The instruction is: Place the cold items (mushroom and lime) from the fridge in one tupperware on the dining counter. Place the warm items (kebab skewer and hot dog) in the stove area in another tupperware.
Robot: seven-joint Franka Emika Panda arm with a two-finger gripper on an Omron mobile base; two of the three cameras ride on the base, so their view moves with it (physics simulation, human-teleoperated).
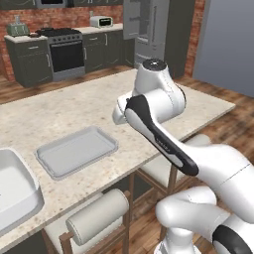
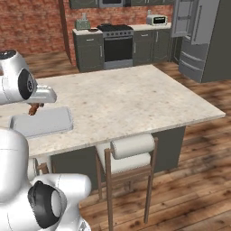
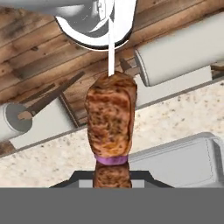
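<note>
tool (image 3: 112, 180): clamped on kebab skewer (image 3: 110, 118) | browned, grainy chunks | tupperware (image 3: 183, 162): flat grey tray

Speckled stone counter (image 1: 59, 116), matt grey plastic tupperware (image 1: 77, 150), wood-plank floor (image 2: 198, 171)

Kebab skewer (image 3: 110, 116): browned, mottled meat with dark sear marks, purple slice beneath, white stick. Tupperware (image 1: 77, 150): pale grey, plain. Dining counter (image 1: 64, 116): beige stone, finely speckled. Stools (image 2: 131, 151): white cushions, brown wooden frames. Floor (image 2: 198, 149): reddish-brown wood planks. Back wall (image 2: 31, 22): red brick pattern. Cabinets (image 2: 90, 52): dark grey. Fridge (image 2: 203, 36): grey.
</note>
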